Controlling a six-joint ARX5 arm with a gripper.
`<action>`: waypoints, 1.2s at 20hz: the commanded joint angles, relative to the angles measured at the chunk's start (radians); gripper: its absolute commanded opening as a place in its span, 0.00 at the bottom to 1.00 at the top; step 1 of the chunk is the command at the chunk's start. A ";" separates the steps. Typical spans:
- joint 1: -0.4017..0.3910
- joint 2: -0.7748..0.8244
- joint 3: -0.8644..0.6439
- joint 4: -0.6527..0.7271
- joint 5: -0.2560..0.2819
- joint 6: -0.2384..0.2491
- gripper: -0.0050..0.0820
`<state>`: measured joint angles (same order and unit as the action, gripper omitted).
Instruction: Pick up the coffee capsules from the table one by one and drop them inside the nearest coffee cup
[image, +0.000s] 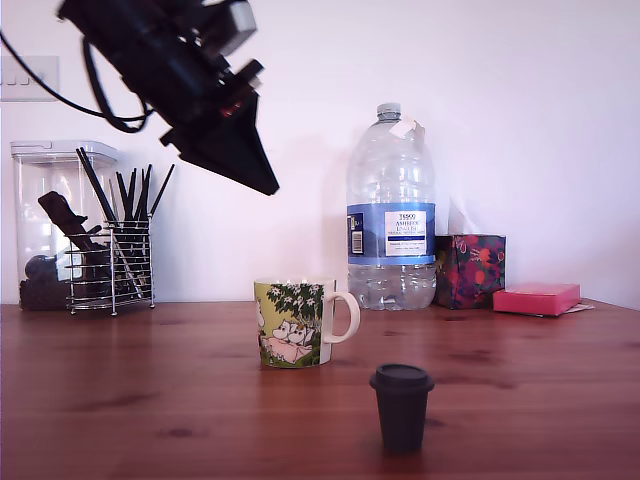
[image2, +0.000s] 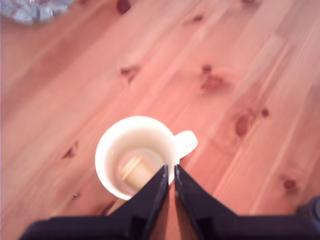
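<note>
A white wall backs a wide reddish-brown wooden table (image: 120, 400) marked with grain and dark knots. Along the wall, from the exterior view's left, stand a clear lidded container (image: 45, 225), a wire basket of dark utensils (image: 112, 265), a big clear water bottle (image: 391, 210), a patterned tissue box (image: 471, 270) and a flat pink box (image: 536, 298). The coffee cup (image: 292, 322) stands upright near the middle of the table, its handle pointing toward the exterior view's right, its printed side facing the camera. In the wrist view a cream capsule (image2: 133, 171) lies on its side at the bottom of the cup, its long axis running diagonally across the cup floor; which end is the rim is too blurred to tell. The dark capsule (image: 401, 405) stands on the table in front of the cup and toward the exterior view's right, apart from it, wide rimmed end up and narrow end down, its long axis vertical. The gripper (image: 262, 180) hangs in the air well above the cup, slightly toward the exterior view's left, tilted so that its tip points down toward the cup. Its two fingers (image2: 152, 192) are closed, with only a thin slit between them, and nothing is held in them.
</note>
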<state>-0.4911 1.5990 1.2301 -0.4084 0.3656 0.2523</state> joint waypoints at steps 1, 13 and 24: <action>-0.009 -0.070 -0.122 0.105 0.031 -0.024 0.03; -0.084 -0.355 -0.887 0.916 0.126 -0.239 0.03; -0.182 -0.337 -0.933 0.903 0.090 -0.244 0.15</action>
<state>-0.6682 1.2510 0.3080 0.4919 0.4530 0.0029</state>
